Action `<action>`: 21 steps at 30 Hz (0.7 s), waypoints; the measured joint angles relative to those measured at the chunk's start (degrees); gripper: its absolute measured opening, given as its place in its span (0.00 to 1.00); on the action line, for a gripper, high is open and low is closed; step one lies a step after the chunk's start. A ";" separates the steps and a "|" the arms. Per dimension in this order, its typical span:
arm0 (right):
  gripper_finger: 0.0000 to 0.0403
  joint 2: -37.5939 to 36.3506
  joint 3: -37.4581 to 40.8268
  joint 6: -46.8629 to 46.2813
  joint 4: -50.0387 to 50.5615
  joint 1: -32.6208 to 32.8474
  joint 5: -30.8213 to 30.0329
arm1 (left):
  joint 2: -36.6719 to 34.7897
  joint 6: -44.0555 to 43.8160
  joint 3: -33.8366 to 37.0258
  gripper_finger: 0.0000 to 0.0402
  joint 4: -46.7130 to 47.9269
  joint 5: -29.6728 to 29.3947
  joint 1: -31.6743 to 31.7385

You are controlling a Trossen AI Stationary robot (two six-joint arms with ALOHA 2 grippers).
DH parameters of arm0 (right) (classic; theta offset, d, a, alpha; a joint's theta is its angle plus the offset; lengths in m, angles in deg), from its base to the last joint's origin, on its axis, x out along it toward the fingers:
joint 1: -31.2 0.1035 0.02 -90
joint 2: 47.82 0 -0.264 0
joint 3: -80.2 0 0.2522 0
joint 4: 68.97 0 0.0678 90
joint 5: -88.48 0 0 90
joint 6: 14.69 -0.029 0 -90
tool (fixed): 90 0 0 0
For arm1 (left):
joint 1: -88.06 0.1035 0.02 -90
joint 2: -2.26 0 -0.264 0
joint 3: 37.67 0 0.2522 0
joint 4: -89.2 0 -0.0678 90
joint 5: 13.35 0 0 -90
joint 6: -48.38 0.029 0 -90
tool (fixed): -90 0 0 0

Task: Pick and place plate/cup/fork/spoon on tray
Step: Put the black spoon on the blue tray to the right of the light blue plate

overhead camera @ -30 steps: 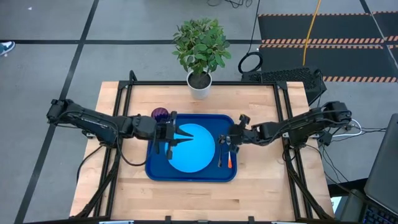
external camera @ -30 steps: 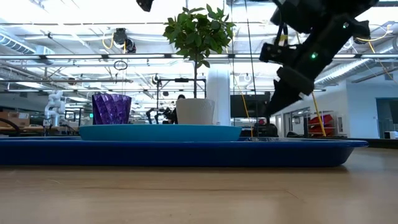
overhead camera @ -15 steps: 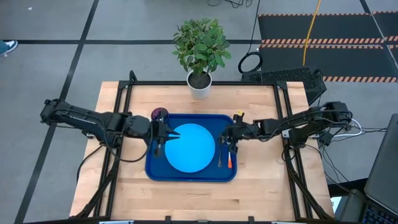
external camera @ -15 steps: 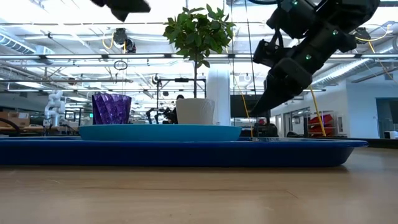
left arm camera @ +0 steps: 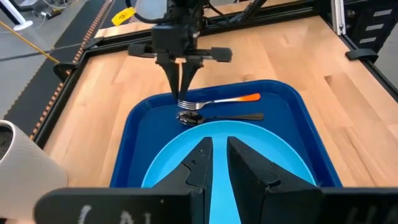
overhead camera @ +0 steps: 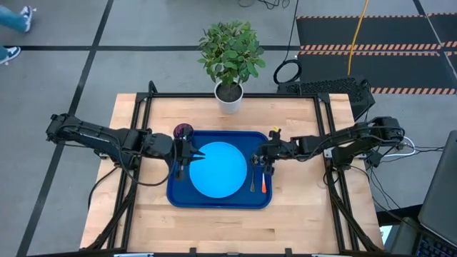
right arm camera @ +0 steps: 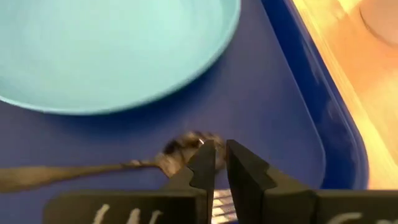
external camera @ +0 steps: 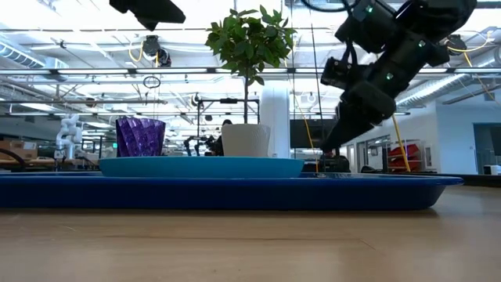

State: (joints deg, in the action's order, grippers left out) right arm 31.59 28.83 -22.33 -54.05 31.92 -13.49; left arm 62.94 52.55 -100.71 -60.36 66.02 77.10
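The dark blue tray (overhead camera: 175, 193) lies mid-table. The light-blue plate (overhead camera: 218, 170) lies flat in it. The spoon (overhead camera: 253, 180) and the orange-handled fork (overhead camera: 263, 185) lie side by side on the tray floor, right of the plate. The purple cup (overhead camera: 183, 130) stands upright on the tray, in its far left corner. My left gripper (overhead camera: 191, 158) is shut and empty, above the plate's left edge (left arm camera: 180, 168). My right gripper (overhead camera: 259, 163) is shut and empty. It hovers above the spoon's bowl (right arm camera: 186, 147) and the fork's tines, clear of the tray (external camera: 235, 192).
A white plant pot (overhead camera: 230, 100) with a leafy plant stands at the table's far edge, behind the tray. Bare wood lies left, right and near of the tray. Black frame rails run along the table's sides. A person's feet (overhead camera: 14, 18) show on the floor, far left.
My left gripper has drawn back from over the plate's middle toward the table's left edge and now stands above the plate's left edge. My right gripper has turned at the wrist and shifted slightly toward the plate. The plate, the cup, the fork and the spoon have stayed put.
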 joint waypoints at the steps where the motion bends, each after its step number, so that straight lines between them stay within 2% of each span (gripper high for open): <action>1: 0.08 0.01 0.00 -0.12 0.95 -0.30 -0.04 | 0.00 0.00 0.00 0.13 -0.03 0.00 0.00; 6: 0.08 0.02 0.00 -0.95 1.99 -1.04 0.01 | 0.00 0.24 0.00 0.13 -0.23 -0.05 0.07; 12: 0.08 0.59 0.00 -0.45 -4.23 -1.02 1.97 | 0.02 0.39 0.00 0.13 -0.68 -0.09 0.07; 18: 0.08 5.66 0.00 -0.01 -6.54 -1.02 7.26 | 0.04 0.39 0.00 0.13 -0.75 -0.07 0.07; 21: 0.08 8.51 0.00 0.79 -9.23 -1.02 7.60 | 0.04 0.44 0.00 0.13 -0.80 -0.07 0.07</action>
State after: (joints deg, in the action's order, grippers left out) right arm 40.10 28.83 -21.54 -63.28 30.90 -5.88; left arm 62.98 52.98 -100.71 -61.16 65.95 77.17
